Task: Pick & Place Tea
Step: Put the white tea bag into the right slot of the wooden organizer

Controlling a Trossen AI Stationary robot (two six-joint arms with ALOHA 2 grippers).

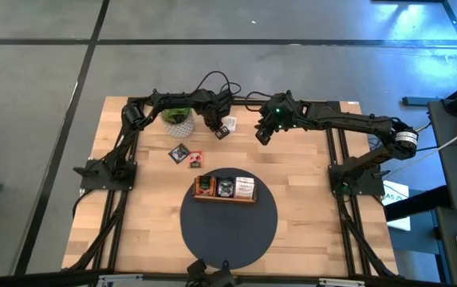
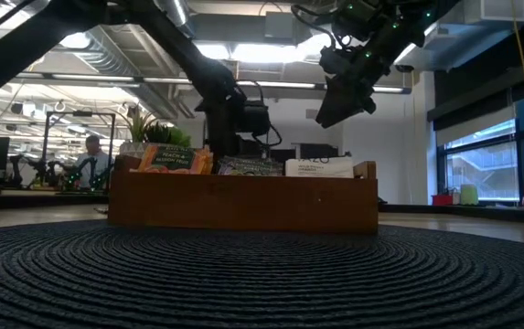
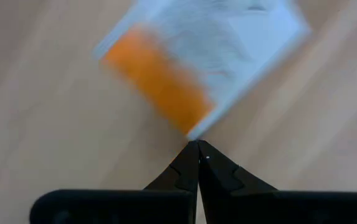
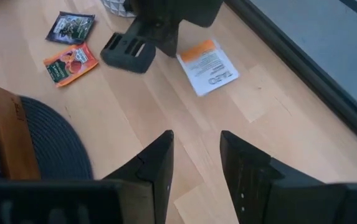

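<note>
A white-orange tea packet [image 1: 226,127] [image 4: 208,65] lies flat on the wood near the table's far edge. My left gripper [image 3: 198,144] [image 1: 216,122] is shut and points down, with its tips at the orange corner of that packet [image 3: 190,93]. My right gripper [image 4: 197,149] [image 1: 264,132] is open and hovers clear above the table just right of the packet, holding nothing. A black-green packet [image 1: 179,151] and a red packet [image 1: 194,159] lie flat to the left. The brown three-part tray [image 1: 224,197] stands on a dark round mat and holds stacks of packets. My left gripper has its shut fingertips [image 3: 194,155] at the packet's orange corner [image 3: 194,132], coming from above. The packet lies flat on the table. I cannot tell whether the corner is caught between the fingers or only touched.
A small potted plant [image 1: 178,119] stands close to the left arm, near the far edge. The dark round mat [image 1: 228,227] covers the near middle of the table. Bare wood shows left and right of the mat. A person [image 2: 88,157] sits far off in the room.
</note>
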